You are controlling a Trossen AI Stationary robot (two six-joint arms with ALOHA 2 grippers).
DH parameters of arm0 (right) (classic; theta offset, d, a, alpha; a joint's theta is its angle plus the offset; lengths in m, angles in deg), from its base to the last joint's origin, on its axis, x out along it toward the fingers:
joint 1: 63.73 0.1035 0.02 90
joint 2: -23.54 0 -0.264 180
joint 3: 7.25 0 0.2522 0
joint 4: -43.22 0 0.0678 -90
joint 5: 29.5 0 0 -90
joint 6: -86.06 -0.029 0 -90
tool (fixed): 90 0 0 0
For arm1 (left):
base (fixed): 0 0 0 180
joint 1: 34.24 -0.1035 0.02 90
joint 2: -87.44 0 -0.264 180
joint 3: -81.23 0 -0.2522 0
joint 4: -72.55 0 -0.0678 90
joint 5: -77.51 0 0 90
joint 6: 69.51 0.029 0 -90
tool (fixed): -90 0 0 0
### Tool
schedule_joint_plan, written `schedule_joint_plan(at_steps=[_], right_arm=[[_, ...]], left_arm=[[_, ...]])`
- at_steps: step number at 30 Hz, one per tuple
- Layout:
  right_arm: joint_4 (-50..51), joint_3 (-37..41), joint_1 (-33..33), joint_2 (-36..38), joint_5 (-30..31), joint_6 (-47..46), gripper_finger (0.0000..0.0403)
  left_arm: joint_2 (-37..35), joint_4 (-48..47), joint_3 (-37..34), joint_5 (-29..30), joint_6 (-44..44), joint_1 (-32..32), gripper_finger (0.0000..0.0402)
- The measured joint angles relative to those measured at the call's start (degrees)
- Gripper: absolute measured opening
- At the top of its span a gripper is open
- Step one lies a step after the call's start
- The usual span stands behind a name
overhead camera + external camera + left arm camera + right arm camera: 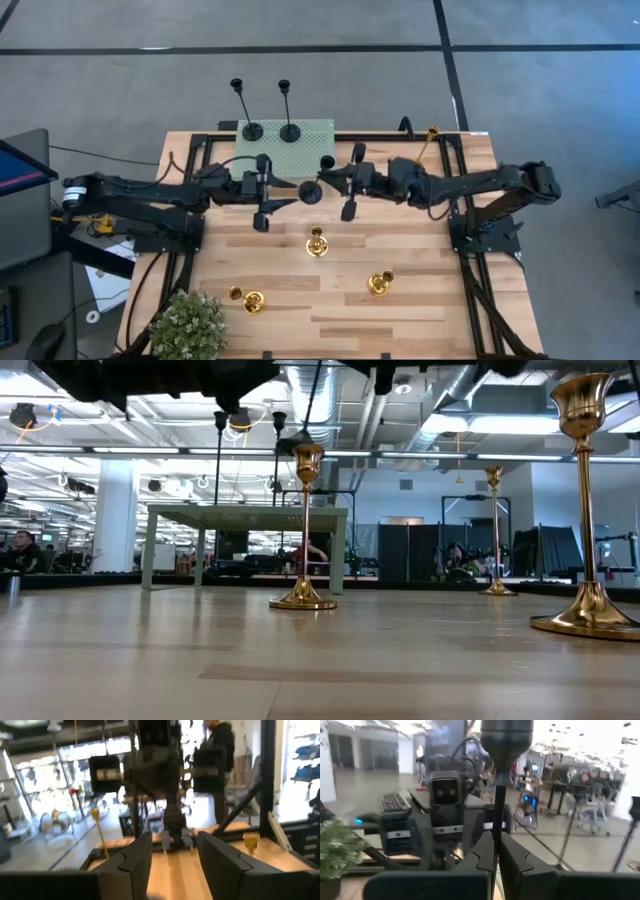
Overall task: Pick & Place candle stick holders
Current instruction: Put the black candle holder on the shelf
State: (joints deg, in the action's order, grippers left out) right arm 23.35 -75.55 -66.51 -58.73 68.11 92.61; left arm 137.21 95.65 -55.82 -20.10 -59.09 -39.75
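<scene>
- Right gripper (496, 852) is clenched on the thin stem of a black candle stick holder (499, 795); in its wrist view the stem runs straight out between the closed fingers to the cup end.
- From above, that held holder (318, 176) hangs over the middle of the table, its long axis close to vertical, round base (310, 192) towards the camera side and cup (327, 161) just beyond it.
- Left gripper (268, 205) sits just beside the held holder's base; its wrist view shows the two fingers (134, 865) parted with bare wood between them, nothing held.
- Two more black holders (246, 108) stand upright on the raised green stand (312, 137) at the far edge, side by side, stems vertical.
- Gold holder (317, 243) stands upright on the wooden table (420, 310) near the centre; another (379, 284) stands nearer the front right, and a third (250, 299) front left, by the potted plant (189, 325).
- A fourth gold holder (430, 137) stands at the far right corner, beside the frame.
</scene>
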Motion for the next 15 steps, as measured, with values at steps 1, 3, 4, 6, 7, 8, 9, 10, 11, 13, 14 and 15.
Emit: schedule_joint_plan(at_steps=[1,3,4,6,7,8,9,10,11,13,14,15], right_arm=[[2.8,-1.4,-0.8,0.1,0.0,0.0,0.0],[8.3,-4.1,-2.8,0.1,0.0,0.0,0.0],[10.6,-5.5,-3.8,0.0,0.0,0.4,0.0],[12.8,-8.3,-5.9,-1.0,0.0,1.3,0.0],[13.6,-9.3,-7.0,-1.5,-0.2,1.3,0.0],[14.2,-9.9,-8.2,-1.9,-0.8,1.3,0.0],[14.2,-10.7,-9.4,-2.6,-2.0,1.3,0.0],[14.1,-11.3,-10.7,-3.3,-3.4,1.1,0.0],[14.3,-11.7,-12.0,-3.7,-4.6,0.4,0.0],[13.7,-12.5,-14.6,-4.8,-6.2,-1.4,0.0],[13.5,-12.6,-15.8,-5.2,-6.4,-2.1,0.0],[13.8,-12.6,-16.9,-5.5,-6.4,-2.6,0.0]], left_arm=[[-1.2,-2.0,0.0,0.2,0.0,0.0,0.0155],[-3.2,-4.7,0.0,0.6,0.0,0.0,0.0151],[-4.2,-6.4,0.0,0.6,-0.3,0.0,0.0149],[-5.7,-8.5,0.0,0.6,-0.3,0.0,0.0145],[-6.5,-9.7,0.0,0.6,-0.4,0.0,0.0143],[-7.2,-10.8,0.0,0.6,-0.5,0.0,0.0141],[-7.8,-11.6,0.0,0.6,-0.6,0.0,0.0139],[-8.4,-12.5,0.0,0.6,-0.7,0.0,0.0136],[-9.0,-13.5,0.0,0.6,-0.7,0.0,0.0133],[-9.9,-14.8,0.0,0.7,-0.8,0.0,0.0127],[-10.5,-15.8,0.0,0.7,-0.8,0.0,0.0125],[-10.7,-16.0,0.0,0.7,-0.8,0.0,0.0122]])
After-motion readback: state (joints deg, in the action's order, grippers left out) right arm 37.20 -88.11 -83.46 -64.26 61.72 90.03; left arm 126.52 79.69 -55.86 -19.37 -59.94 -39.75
